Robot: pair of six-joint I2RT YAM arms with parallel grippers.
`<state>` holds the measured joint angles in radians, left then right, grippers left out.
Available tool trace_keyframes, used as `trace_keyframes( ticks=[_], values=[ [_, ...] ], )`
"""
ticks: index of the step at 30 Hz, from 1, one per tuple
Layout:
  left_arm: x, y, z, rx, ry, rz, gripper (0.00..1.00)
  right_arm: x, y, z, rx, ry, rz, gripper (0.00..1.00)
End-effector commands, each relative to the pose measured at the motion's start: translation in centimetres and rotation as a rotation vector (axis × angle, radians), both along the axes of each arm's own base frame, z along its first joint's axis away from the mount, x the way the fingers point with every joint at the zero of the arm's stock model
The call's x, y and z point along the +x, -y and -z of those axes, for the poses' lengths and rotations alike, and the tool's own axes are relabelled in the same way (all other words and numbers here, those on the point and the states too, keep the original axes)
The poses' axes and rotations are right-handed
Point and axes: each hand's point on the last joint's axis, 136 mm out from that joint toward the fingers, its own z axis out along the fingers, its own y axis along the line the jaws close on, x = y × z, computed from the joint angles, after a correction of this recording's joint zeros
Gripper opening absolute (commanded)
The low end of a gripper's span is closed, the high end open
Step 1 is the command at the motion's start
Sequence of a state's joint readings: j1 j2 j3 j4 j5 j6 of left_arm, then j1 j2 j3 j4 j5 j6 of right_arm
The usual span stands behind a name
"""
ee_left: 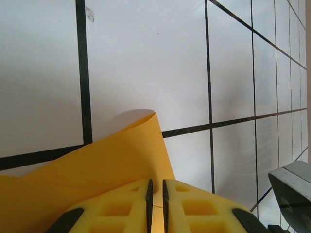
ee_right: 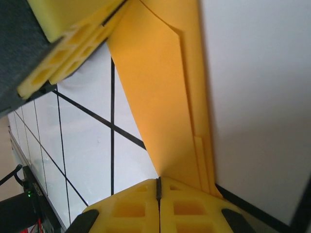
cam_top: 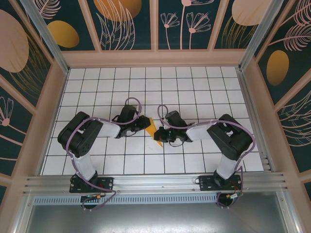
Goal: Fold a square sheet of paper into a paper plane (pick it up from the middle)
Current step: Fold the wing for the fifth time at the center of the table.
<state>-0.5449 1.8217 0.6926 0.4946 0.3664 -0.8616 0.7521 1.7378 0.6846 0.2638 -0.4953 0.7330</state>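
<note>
A: Place type?
B: Robot lab, an enclosed test cell.
A: Evidence, quick.
B: Two arms, left arm (cam_top: 77,136) and right arm (cam_top: 228,138), with their bases fixed on an aluminium rail (cam_top: 155,182) along the table's near edge. Purple cables (cam_top: 241,125) loop over them.
A: Surface?
B: The table (cam_top: 194,87) is white with a black grid, like tiles. A wooden frame (cam_top: 155,58) boxes in the far, left and right edges, and printed floral panels (cam_top: 184,24) stand above it as a backdrop.
</note>
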Motion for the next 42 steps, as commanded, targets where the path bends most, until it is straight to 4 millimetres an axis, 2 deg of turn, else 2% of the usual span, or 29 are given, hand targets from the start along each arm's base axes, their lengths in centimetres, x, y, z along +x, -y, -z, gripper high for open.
trace_keyframes(
  ticks=[1, 11, 15, 22, 26, 29, 32, 37, 42],
  values=[
    [-1.9, -4.7, 6.3, 0.197, -0.144, -0.088, 0.18, -3.0, 2.7, 2.4, -0.092, -0.112, 0.004, 0.08],
    [-1.9, -4.6, 6.4, 0.195, -0.148, -0.081, 0.19, -4.9, 5.8, 2.9, -0.168, -0.108, 0.019, 0.08],
    [-2.0, -4.5, 6.4, 0.195, -0.149, -0.076, 0.19, -3.9, 5.2, 1.0, -0.137, -0.058, 0.021, 0.08],
    [-2.1, -4.3, 6.3, 0.192, -0.149, -0.066, 0.19, -2.0, 2.6, -4.2, -0.015, 0.065, -0.012, 0.09],
    [-2.1, -4.2, 6.2, 0.186, -0.151, -0.060, 0.20, -1.7, 1.2, -5.3, 0.022, 0.088, -0.044, 0.09],
    [-2.2, -4.2, 6.3, 0.187, -0.152, -0.059, 0.19, -1.7, 0.2, -4.8, 0.038, 0.067, -0.065, 0.10],
    [-2.2, -4.2, 6.3, 0.185, -0.154, -0.060, 0.20, -1.8, 0.0, -3.3, -0.004, 0.031, -0.065, 0.09],
    [-2.1, -4.2, 6.2, 0.187, -0.153, -0.059, 0.20, -2.7, 1.4, 0.2, -0.087, -0.045, -0.056, 0.09],
    [-2.1, -4.4, 6.2, 0.196, -0.152, -0.064, 0.19, -4.5, 3.3, 2.2, -0.125, -0.102, -0.036, 0.09]
  ],
)
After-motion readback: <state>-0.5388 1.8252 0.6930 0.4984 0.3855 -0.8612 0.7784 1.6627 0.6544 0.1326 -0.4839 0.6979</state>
